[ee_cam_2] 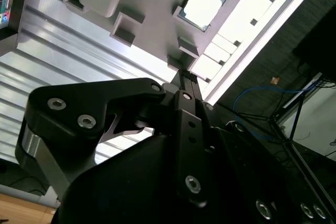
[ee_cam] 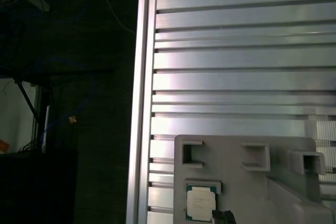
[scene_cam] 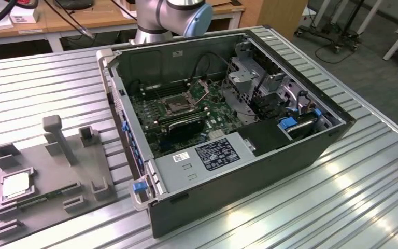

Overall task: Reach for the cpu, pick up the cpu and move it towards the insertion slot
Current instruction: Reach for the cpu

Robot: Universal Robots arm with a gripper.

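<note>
The cpu (scene_cam: 16,185), a small pale square chip, lies flat in a recess of the grey tray (scene_cam: 50,174) at the exterior view's left. Both wrist views show it there too, cpu (ee_cam_2: 202,6) on the tray (ee_cam_2: 152,3) and cpu (ee_cam: 201,203) on the tray (ee_cam: 236,179). My black gripper (ee_cam_2: 186,77) hangs above the table, apart from the chip. Its dark tip (ee_cam: 223,216) sits just beside the chip in the first wrist view. The insertion slot (scene_cam: 174,106), a silver-framed socket, lies on the green board inside the open computer case (scene_cam: 254,171).
The tray and case rest on a slatted aluminium table (scene_cam: 365,207). A green memory stick (scene_cam: 43,197) and upright grey posts (scene_cam: 57,140) share the tray. The arm's base (scene_cam: 168,15) stands behind the case. The table edge (ee_cam: 142,103) drops to dark floor with cables.
</note>
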